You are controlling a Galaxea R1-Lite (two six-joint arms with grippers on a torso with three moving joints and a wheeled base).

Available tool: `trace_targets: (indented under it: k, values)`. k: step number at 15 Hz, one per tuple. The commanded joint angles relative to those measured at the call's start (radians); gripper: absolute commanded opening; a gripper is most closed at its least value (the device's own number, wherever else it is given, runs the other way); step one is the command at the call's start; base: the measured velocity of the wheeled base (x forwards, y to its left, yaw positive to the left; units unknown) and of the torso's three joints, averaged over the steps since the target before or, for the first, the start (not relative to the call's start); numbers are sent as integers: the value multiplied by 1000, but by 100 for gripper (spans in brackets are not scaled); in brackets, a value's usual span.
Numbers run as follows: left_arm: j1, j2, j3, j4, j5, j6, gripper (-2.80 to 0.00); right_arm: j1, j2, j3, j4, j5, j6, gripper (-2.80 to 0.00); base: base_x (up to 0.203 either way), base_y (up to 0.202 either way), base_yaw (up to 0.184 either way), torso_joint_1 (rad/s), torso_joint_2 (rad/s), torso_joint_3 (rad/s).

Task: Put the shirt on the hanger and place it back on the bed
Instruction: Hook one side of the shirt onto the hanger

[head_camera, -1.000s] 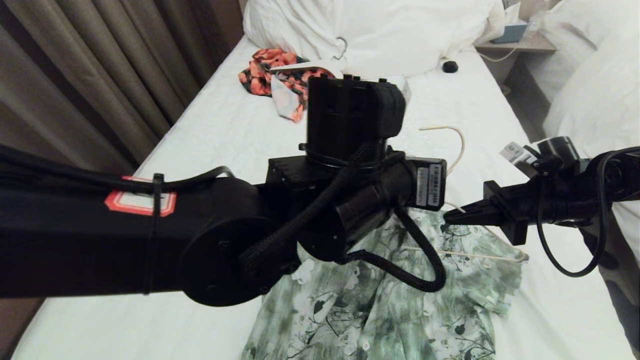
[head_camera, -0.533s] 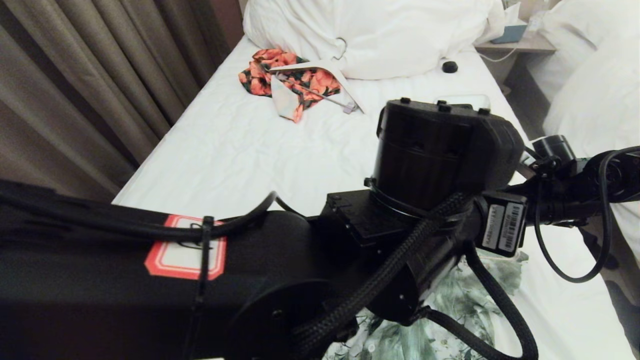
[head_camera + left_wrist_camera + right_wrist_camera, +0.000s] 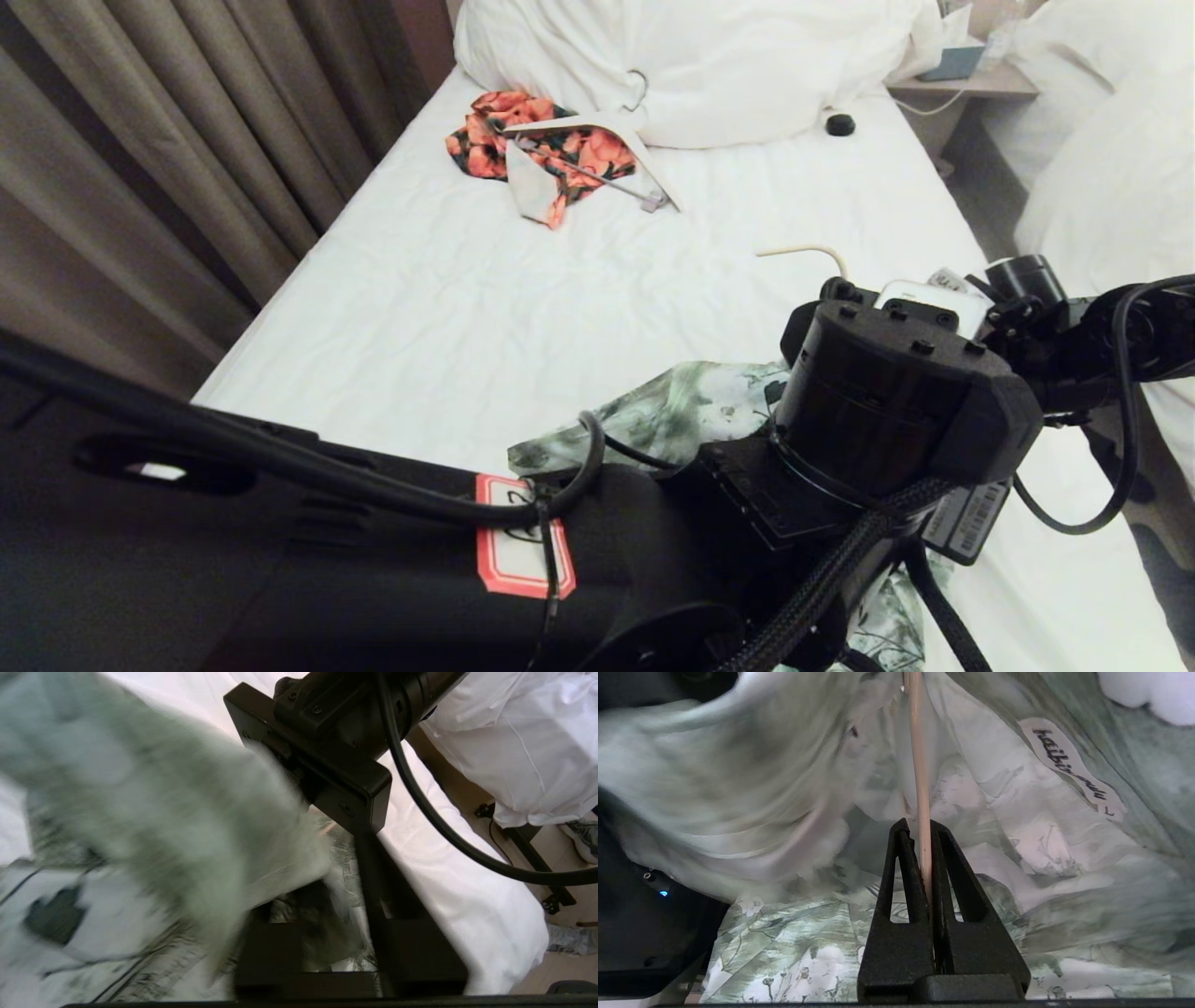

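Note:
The pale green floral shirt [image 3: 672, 411] lies bunched on the bed [image 3: 448, 308], mostly hidden under my left arm [image 3: 868, 420]. Only the cream hook of the hanger [image 3: 808, 250] shows beyond that arm. In the right wrist view my right gripper [image 3: 917, 826] is shut on the hanger's thin rod [image 3: 917, 760], inside the shirt [image 3: 784, 933] near its neck label [image 3: 1069, 767]. In the left wrist view my left gripper [image 3: 327, 896] has its jaws apart just below the right gripper's body, with blurred shirt cloth [image 3: 140, 812] sliding across one finger.
An orange-and-black floral garment [image 3: 560, 154] on a thick white hanger lies up the bed by the duvet [image 3: 709, 65], with a small black round object [image 3: 840, 124] nearby. Curtains [image 3: 140, 168] hang on the left. A nightstand [image 3: 971, 79] and a second bed [image 3: 1102, 168] stand on the right.
My left arm has swung right and lower across the head view, and its jaws have parted. The shirt, flat before, is now pulled up in a fold. The right gripper has kept still.

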Motion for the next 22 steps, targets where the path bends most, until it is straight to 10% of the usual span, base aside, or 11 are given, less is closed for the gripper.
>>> trace_targets:
  k: [1, 19, 20, 22]
  values:
    - [0, 5, 1, -2, 4, 0, 0, 0, -1, 2, 2, 8, -7, -280, 0, 0, 0, 0, 0, 0]
    - [-56, -163, 319, -3, 68, 1, 0, -11, -8, 4, 2, 32, -8, -280, 0, 0, 0, 0, 0, 0]
    - [-56, -184, 344, -3, 69, 3, -280, -11, -8, 4, 2, 32, -8, -280, 0, 0, 0, 0, 0, 0]
    - [-48, -233, 411, -3, 69, 3, -280, -9, -5, 4, 2, 32, -8, -280, 0, 0, 0, 0, 0, 0]
